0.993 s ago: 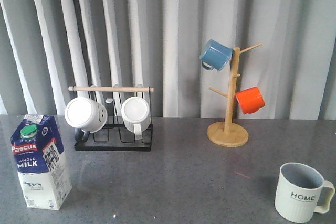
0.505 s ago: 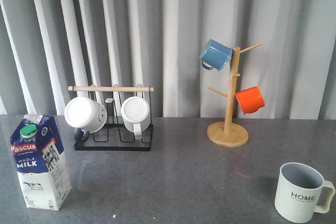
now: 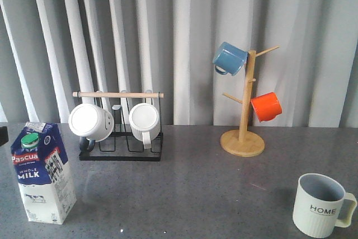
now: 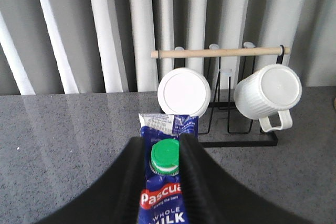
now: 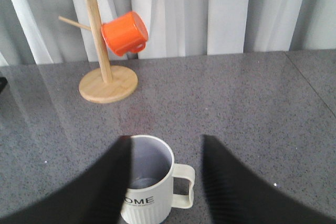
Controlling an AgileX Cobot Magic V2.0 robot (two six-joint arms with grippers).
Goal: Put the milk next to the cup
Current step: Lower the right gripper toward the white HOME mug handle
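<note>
The milk (image 3: 42, 174) stands upright at the near left of the table. It is a white and dark-blue carton with a green cap. In the left wrist view my left gripper (image 4: 163, 145) has a gap between its fingers. The black fingers (image 4: 134, 182) overlap the carton (image 4: 164, 203) on both sides of the cap, and I cannot tell if they touch it. The front view shows only a dark sliver (image 3: 2, 136) at its left edge. The cup (image 3: 320, 205), a smooth "HOME" mug, stands at the near right. My right gripper (image 5: 165, 145) is partly open, short of the cup (image 5: 152, 187).
A black wire rack (image 3: 120, 138) with a wooden bar holds two white mugs behind the milk. A wooden mug tree (image 3: 243, 132) carries a blue mug (image 3: 229, 58) and an orange mug (image 3: 265, 106) at the back right. A grey curtain hangs behind the table.
The milk carton has not moved. A dark sliver has appeared at the left edge of the front view. The cup has not moved.
</note>
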